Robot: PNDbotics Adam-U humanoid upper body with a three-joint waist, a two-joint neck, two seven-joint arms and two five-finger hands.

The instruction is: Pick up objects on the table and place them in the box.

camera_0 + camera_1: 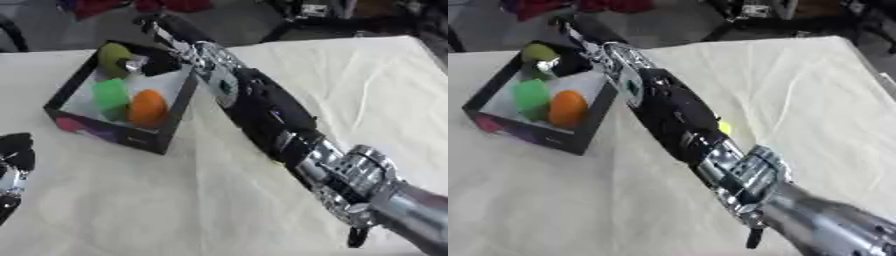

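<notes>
Box [61, 102] sits at the far left of the cloth-covered table [367, 90], open top, dark walls, white floor. Inside I see an orange object [147, 107] and a bright green object [110, 95] side by side near the front, plus an olive-green object [112, 56] at the back corner. My right arm runs diagonally from the lower right up to the box, and the right hand [157, 59] is over the far rim, right at the olive-green object. Looks like the fingers are around or against it, but the hand is dark against the dark wall and I cannot tell whether they are curled or let go.

Left hand [13, 167] idles at the left edge of the left eye view; finger state not readable there either.

In the right eye view a small yellow-green thing [724, 127] peeks out from behind my right forearm, on the cloth.

My read: placing step, drop of the olive-green object inside the box. Next I'd need the fingers clear of it, lift straight up so I don't snag the rim, then go for that yellow-green thing.
</notes>
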